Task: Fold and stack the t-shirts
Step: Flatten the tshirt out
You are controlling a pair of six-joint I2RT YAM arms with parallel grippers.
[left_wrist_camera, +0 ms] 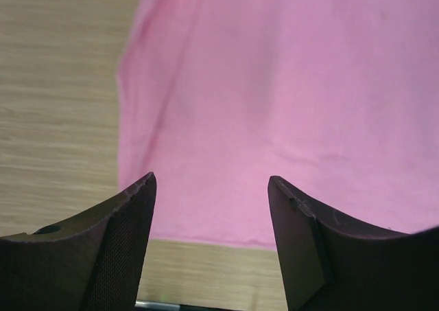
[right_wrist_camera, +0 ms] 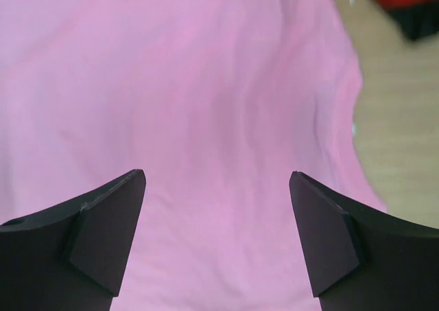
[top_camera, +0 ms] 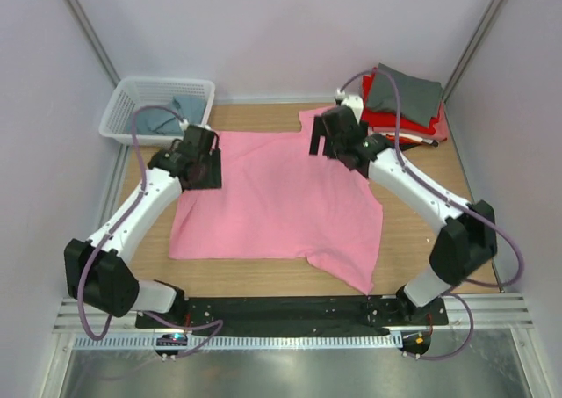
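The left gripper [left_wrist_camera: 211, 180] is open, its two dark fingers stand wide apart and nothing is between them. In the left wrist view it is over the pink t-shirt [left_wrist_camera: 274, 84], close to one edge of the cloth, with the wooden table [left_wrist_camera: 55, 105] showing beside and beyond that edge. The right gripper [right_wrist_camera: 217, 174] is open too and holds nothing; under it there is only pink cloth with soft wrinkles. The fingertips do not touch the cloth.

In the top view the left gripper [top_camera: 200, 156] is at the far left part of the pink t-shirt [top_camera: 281, 205] and the right gripper [top_camera: 334, 139] at its far right part. The shirt lies spread flat in the middle of the table. At the far right corner a grey t-shirt [top_camera: 404, 90] lies folded on a red t-shirt [top_camera: 391, 119]. At the far left corner stands a white basket [top_camera: 167, 81] with a grey-blue t-shirt [top_camera: 180, 112] inside.
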